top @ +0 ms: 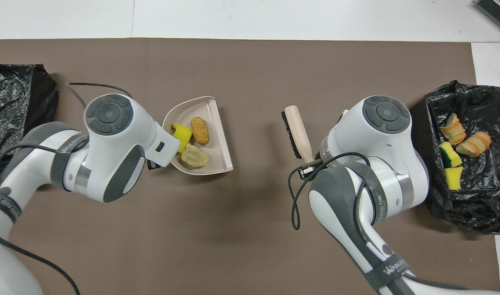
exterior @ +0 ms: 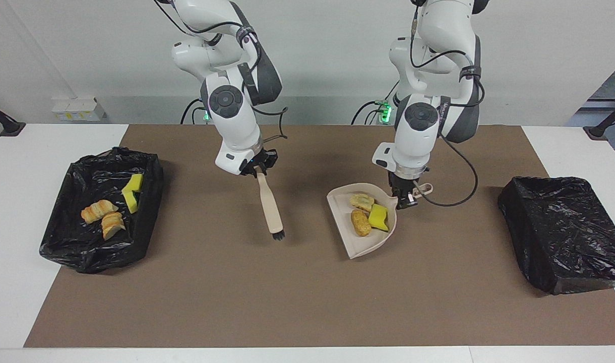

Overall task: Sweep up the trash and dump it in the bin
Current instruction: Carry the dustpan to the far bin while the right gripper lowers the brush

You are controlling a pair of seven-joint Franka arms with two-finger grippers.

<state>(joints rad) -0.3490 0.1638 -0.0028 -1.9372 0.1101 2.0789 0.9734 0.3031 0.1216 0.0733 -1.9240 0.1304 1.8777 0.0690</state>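
Brown mat [exterior: 307, 302] on white table [exterior: 15, 312]; perhaps small white boxes [exterior: 78, 108].

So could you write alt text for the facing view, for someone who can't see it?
Two white robot arms work at a brown-covered table: the left gripper holds a beige dustpan carrying three scraps, the right gripper holds a beige brush. Four more scraps lie in a black-lined bin at the right arm's end; another black-lined bin sits at the left arm's end.

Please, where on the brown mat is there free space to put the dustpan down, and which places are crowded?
The left gripper holds the dustpan, the right gripper the brush. Bare mat lies farther from the robots than both, from the filled bin to the second bin, also between brush and dustpan. Crowded: under both arms.
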